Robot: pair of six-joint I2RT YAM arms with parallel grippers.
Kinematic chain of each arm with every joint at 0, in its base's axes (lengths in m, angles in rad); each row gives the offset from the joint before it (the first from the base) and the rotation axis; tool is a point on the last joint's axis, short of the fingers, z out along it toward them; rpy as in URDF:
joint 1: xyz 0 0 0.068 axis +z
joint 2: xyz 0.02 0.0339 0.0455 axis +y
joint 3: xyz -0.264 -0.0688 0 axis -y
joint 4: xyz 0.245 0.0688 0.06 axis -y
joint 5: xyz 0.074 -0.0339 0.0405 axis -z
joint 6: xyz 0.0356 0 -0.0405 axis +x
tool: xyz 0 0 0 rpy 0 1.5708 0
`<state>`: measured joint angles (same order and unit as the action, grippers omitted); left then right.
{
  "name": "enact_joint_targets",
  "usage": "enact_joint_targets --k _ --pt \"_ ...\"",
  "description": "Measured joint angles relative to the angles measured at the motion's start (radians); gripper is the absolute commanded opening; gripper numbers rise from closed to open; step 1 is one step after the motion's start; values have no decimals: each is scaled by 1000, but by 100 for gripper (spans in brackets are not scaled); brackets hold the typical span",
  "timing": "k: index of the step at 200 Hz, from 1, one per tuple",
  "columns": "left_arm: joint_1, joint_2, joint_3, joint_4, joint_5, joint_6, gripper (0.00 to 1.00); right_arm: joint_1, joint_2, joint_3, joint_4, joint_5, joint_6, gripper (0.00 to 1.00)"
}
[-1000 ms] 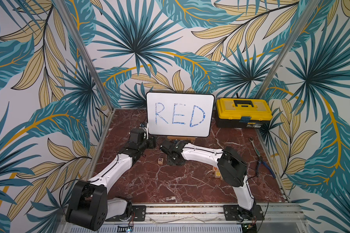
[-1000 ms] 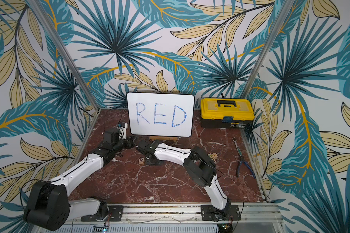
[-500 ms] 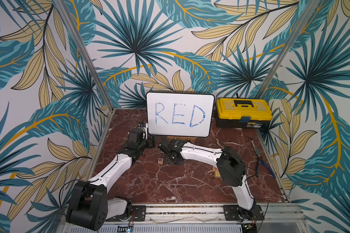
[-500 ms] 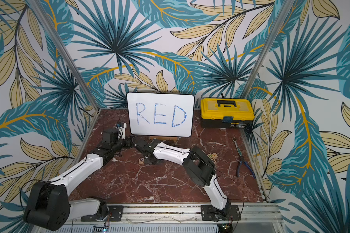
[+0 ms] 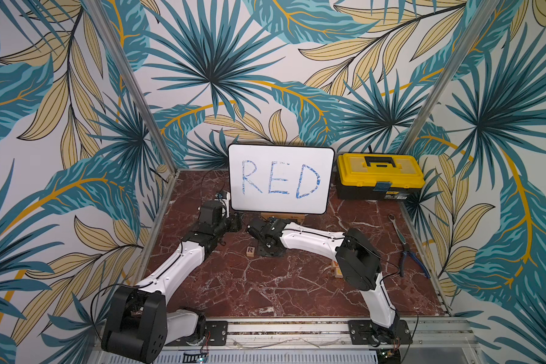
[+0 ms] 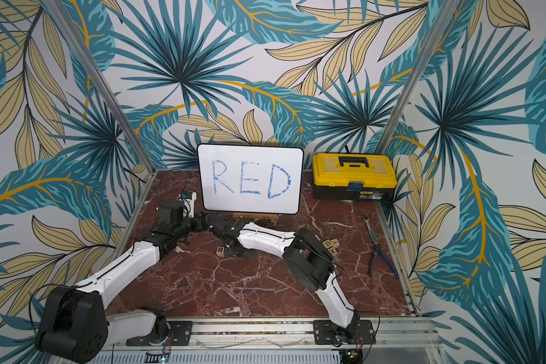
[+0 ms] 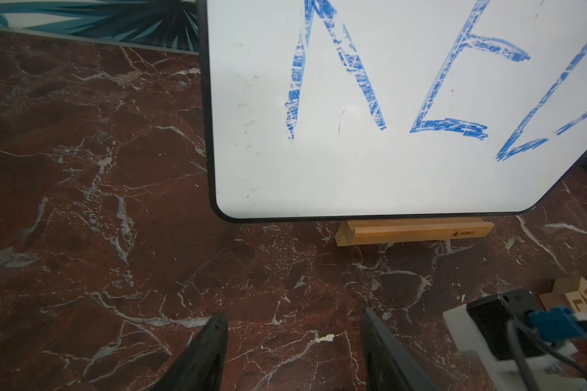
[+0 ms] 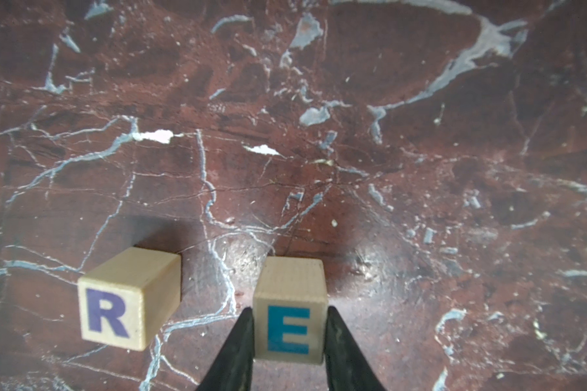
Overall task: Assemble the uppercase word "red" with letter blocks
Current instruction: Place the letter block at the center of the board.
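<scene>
Two pale wooden letter cubes sit side by side, apart, on the red-brown marble tabletop. From left to right in the right wrist view: the cube printed with a dark R stands free, then the cube printed with a blue-green E is clamped between the black fingers of the right gripper. The left gripper hangs with its jaws apart and nothing between them, near the white board handwritten RED in blue. More wooden cubes, one showing a green D, lie beyond the right arm's elbow.
</scene>
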<state>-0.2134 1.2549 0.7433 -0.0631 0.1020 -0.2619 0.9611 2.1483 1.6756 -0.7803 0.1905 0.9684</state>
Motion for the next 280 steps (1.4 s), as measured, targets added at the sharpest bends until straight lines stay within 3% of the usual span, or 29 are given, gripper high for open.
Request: enact_joint_targets --k 204,280 --pt "5 0 0 0 11 0 63 -6 1 10 -29 11 -23 39" --pt "6 0 0 0 11 0 63 -6 -2 10 -30 23 -29 50"
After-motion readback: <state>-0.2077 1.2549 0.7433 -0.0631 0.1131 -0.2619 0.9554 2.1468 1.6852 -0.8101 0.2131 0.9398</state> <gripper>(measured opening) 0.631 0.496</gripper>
